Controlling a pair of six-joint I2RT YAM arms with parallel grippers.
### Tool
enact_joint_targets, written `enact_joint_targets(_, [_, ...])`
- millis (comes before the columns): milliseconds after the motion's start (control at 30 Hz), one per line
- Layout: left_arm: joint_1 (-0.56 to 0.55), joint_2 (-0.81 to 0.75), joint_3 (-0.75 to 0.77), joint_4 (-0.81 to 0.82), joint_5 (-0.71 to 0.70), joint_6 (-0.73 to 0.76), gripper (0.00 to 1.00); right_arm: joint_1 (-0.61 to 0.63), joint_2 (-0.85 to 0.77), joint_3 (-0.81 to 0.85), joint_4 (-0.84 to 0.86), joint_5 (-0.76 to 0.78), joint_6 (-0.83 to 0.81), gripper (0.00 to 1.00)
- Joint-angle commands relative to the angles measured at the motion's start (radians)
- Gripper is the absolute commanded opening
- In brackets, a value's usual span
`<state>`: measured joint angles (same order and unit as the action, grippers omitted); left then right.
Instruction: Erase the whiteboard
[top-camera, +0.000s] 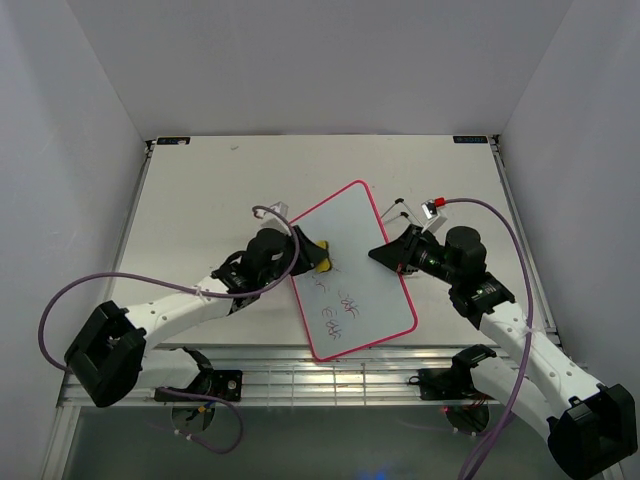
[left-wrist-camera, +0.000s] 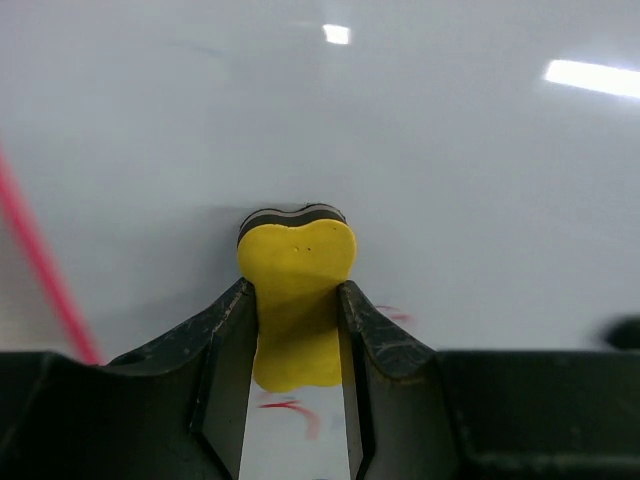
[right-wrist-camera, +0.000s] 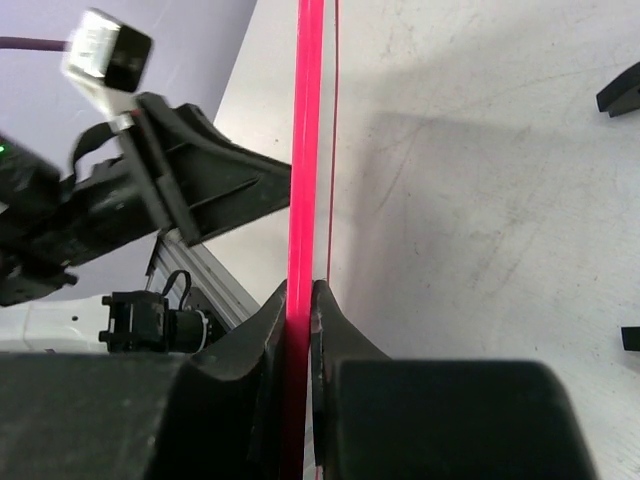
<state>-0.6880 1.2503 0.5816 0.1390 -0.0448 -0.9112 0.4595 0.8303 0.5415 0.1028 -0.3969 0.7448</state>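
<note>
counter (top-camera: 200, 190): pale and kinda scuffed, board held above it about mid-way between the two arms
whiteboard (top-camera: 352, 232): pink frame, held up diagonally over the middle of the counter, far half blank, near half scribbled
right pincer (top-camera: 380, 255): clamped tight on the board's pink right edge
left pincer (top-camera: 310, 255): squeezed shut on the sponge, over the board's left side
sponge (top-camera: 323, 262): yellow, dark bottom layer, tip against the white surface
scribbles (top-camera: 338, 308): reddish, just nearside of the sponge

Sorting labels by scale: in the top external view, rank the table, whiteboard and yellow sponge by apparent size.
Largest to smallest:
1. table
2. whiteboard
3. yellow sponge, partly hidden yet clearly the smallest
</note>
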Motion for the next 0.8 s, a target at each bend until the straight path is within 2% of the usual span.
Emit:
enact_joint_targets(0, [-0.180, 0.009, 0.148, -0.018, -0.059, 0.009, 0.00, 0.022, -0.042, 0.034, 0.308, -0.172, 0.126, 0.08])
enact_joint_targets(33, [-0.259, 0.020, 0.171, -0.022, -0.105, 0.000, 0.00, 0.024, -0.040, 0.037, 0.308, -0.172, 0.128, 0.08])
enact_joint_targets(133, [-0.349, 0.054, 0.221, -0.033, -0.171, -0.031, 0.00, 0.024, -0.045, 0.044, 0.305, -0.168, 0.127, 0.08])
enact_joint_targets(267, [-0.337, 0.070, 0.190, -0.116, -0.263, -0.081, 0.00, 0.024, -0.049, 0.060, 0.291, -0.165, 0.122, 0.08])
enact_joint_targets(400, [-0.254, 0.031, 0.063, -0.119, -0.256, -0.118, 0.00, 0.024, -0.057, 0.067, 0.291, -0.175, 0.126, 0.08])
enact_joint_targets(567, [-0.050, -0.080, -0.136, -0.087, -0.216, -0.115, 0.00, 0.022, -0.060, 0.083, 0.293, -0.181, 0.143, 0.08])
enact_joint_targets(633, [0.025, -0.080, -0.195, -0.070, -0.189, -0.094, 0.00, 0.024, -0.057, 0.084, 0.307, -0.183, 0.159, 0.08])
enact_joint_targets(767, [0.031, -0.078, -0.206, 0.017, -0.113, -0.063, 0.00, 0.024, -0.045, 0.077, 0.322, -0.172, 0.179, 0.08])
